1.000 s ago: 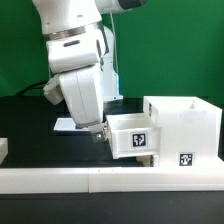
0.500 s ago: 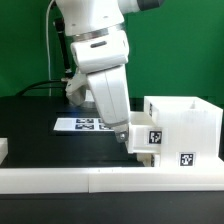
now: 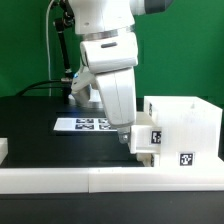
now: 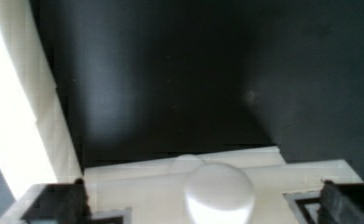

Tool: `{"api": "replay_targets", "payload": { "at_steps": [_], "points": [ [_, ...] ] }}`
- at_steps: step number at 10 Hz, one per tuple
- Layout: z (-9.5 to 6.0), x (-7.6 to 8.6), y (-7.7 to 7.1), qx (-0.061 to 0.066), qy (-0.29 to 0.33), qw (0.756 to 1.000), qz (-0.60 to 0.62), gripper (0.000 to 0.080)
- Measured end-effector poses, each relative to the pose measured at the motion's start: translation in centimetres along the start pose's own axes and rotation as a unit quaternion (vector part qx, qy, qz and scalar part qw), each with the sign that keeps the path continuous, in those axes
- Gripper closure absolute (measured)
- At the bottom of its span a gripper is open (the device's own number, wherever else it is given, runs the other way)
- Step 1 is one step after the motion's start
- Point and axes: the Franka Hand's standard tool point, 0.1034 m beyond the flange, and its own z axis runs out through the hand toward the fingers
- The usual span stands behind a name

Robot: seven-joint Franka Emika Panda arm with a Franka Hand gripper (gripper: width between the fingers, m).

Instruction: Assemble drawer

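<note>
Rails (image 3: 60,180) of low white plastic ran along the near edge of the counter (image 3: 30,120), closest to the exterior view. Just behind them, toward the exterior view's right, stood the drawer casing (image 3: 185,128), a tall hollow white box carrying a square tag on its near face. A small tray (image 3: 145,140) sat about halfway inside the casing's opening on the exterior view's left, with only its tagged end showing. The pincer (image 3: 127,134) pressed against that end, angled down from the white arm (image 3: 108,60). Its fingers were apart: the exterior view hid them behind the wrist, but the wrist view showed two dark fingertips (image 4: 58,200) flanking a white surface, with no clear grip on anything. Farther back lay the marker board (image 3: 85,124), flat on the dark counter, and beyond it the green backdrop.

By my judgement the tray was only about half seated. The danger lay in a push that ran off-line: a slight skew could wedge the tray against the casing's inner walls and jam it. A harder shove might then slide the whole casing across the counter, since nothing visibly held it apart from the rails. A fingertip could also slip off the tray's end.
</note>
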Motion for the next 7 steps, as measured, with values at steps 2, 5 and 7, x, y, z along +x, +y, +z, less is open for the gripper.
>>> {"api": "replay_targets", "payload": {
  "at_steps": [2, 5, 7],
  "points": [
    [0.0, -0.05, 0.0, 0.0, 0.0, 1.0, 0.0, 0.015],
    [-0.13, -0.01, 0.25, -0.007, 0.001, 0.999, -0.033, 0.015],
    [-0.27, 0.77, 0.55, -0.014, 0.002, 0.998, -0.069, 0.015]
  ]
}}
